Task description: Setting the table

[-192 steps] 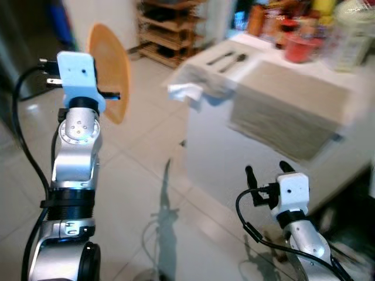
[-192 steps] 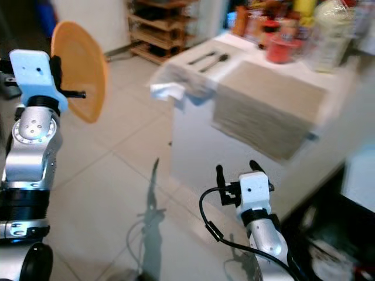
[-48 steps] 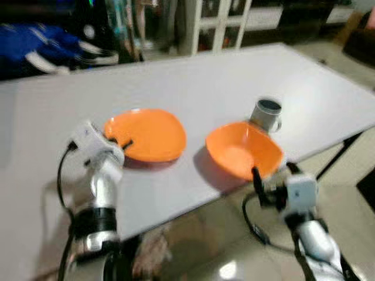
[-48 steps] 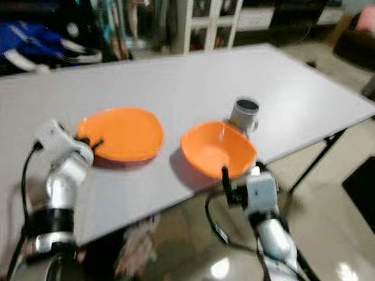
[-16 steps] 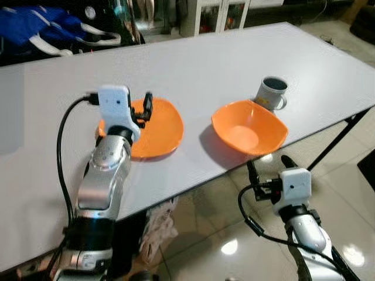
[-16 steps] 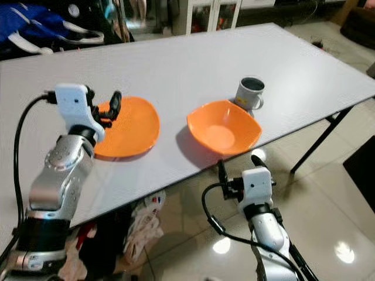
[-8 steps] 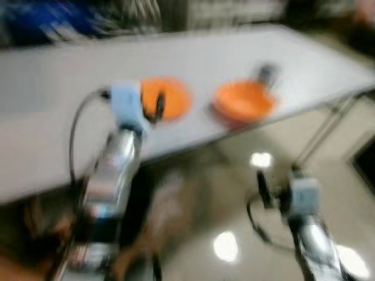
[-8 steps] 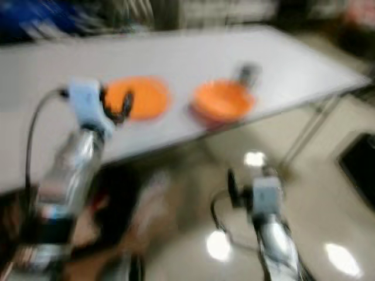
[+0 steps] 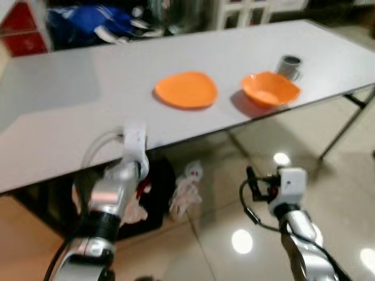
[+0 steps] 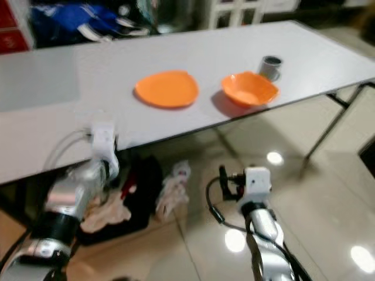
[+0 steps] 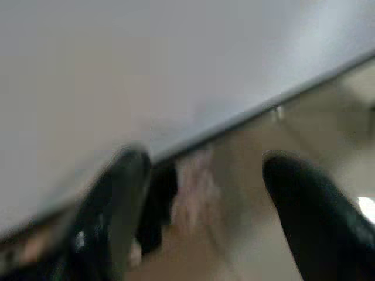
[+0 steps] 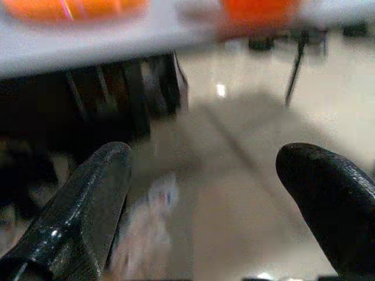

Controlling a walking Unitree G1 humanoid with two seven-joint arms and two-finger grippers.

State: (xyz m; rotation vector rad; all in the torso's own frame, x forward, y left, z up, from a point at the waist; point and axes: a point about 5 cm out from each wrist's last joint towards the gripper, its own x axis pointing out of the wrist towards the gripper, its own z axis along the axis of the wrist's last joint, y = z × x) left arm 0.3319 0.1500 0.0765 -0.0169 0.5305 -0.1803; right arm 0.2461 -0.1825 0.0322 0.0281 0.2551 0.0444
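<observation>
I'm looking down at a long white table (image 9: 58,111) with 3 pieces set on it: an orange plate (image 9: 186,89) lying flat near the middle, an orange bowl (image 9: 270,88) well apart to its right close to the near edge, and a grey mug (image 9: 289,66) just behind the bowl, touching or nearly so. My left gripper (image 11: 199,205) is at the table's near edge, fingers spread and empty. My right gripper (image 12: 228,199) hangs low over the glossy tile floor (image 9: 351,175) in front of the table, jaws wide apart and empty. Crumpled cloths (image 9: 186,186) lie under the table.
</observation>
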